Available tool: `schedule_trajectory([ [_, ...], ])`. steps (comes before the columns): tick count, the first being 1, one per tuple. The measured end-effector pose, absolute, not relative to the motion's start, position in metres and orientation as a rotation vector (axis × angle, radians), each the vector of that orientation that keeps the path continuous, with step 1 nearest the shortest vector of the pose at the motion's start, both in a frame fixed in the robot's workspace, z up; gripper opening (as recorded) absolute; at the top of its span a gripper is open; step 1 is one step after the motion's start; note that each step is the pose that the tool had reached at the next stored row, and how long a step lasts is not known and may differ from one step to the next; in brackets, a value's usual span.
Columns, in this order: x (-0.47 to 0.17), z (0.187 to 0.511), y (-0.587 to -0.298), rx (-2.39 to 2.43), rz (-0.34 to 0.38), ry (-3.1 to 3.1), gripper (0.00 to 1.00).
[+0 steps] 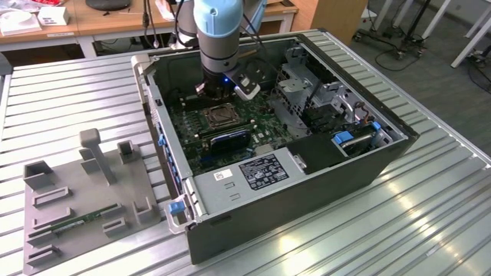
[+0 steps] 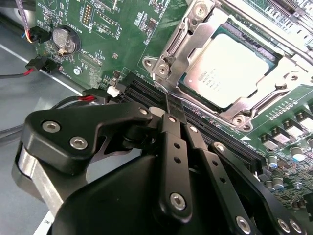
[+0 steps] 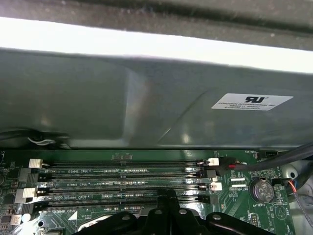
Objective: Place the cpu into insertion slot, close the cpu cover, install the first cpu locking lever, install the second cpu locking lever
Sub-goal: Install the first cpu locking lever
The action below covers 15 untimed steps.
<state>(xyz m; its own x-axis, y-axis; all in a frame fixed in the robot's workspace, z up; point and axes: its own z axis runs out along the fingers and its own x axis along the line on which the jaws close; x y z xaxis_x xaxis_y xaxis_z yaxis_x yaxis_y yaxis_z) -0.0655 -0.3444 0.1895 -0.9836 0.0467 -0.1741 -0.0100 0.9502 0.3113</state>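
The cpu (image 2: 230, 68), a flat silvery-tan square, lies in the insertion slot (image 1: 218, 117) on the green motherboard (image 2: 112, 29). The cpu cover (image 2: 188, 36), a silvery frame, is folded down around the chip's edges. A thin metal lever rod (image 2: 274, 95) runs along one side of the frame; I cannot tell whether it is latched. My gripper (image 2: 173, 105) is shut with nothing between its black fingers. Its tips hover over the memory slots (image 2: 146, 93) just off one corner of the socket. In the exterior view my gripper (image 1: 213, 99) hangs inside the open case, just behind the socket.
Long black memory slots (image 3: 122, 176) lie between the socket and the grey case wall (image 3: 146, 107). A coin battery (image 2: 66, 40) and red-black cables (image 2: 39, 63) sit nearby. A metal drive cage (image 1: 299, 86) rises beside the board. A grey fixture tray (image 1: 84, 195) rests on the table.
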Motion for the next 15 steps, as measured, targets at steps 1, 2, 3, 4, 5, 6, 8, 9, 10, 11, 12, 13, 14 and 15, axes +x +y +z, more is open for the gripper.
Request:
schedule_trajectory([
  [1,-0.0655,0.1894,-0.3445,0.028,0.468,2.924,0.11],
  [2,-0.0655,0.1894,-0.3446,0.027,0.468,2.924,0.11],
  [3,-0.0656,0.1892,-0.3448,0.027,0.468,2.924,0.11],
  [4,-0.0656,0.1891,-0.3448,0.027,0.468,2.924,0.11],
  [5,-0.0656,0.189,-0.345,0.027,0.468,2.924,0.11],
  [6,-0.0656,0.1889,-0.345,0.027,0.468,2.924,0.11],
  [8,-0.0656,0.1889,-0.345,0.026,0.468,2.924,0.11],
  [9,-0.0656,0.1888,-0.345,0.026,0.468,2.924,0.11],
  [10,-0.0656,0.1888,-0.345,0.026,0.468,2.924,0.11],
  [11,-0.0656,0.1888,-0.345,0.026,0.468,2.924,0.11],
  [12,-0.0656,0.1888,-0.345,0.026,0.468,2.924,0.11],
  [13,-0.0655,0.1887,-0.345,0.026,0.468,2.924,0.11],
  [14,-0.0656,0.1886,-0.345,0.026,0.468,2.924,0.11],
  [15,-0.0656,0.1884,-0.345,0.026,0.468,2.924,0.11],
])
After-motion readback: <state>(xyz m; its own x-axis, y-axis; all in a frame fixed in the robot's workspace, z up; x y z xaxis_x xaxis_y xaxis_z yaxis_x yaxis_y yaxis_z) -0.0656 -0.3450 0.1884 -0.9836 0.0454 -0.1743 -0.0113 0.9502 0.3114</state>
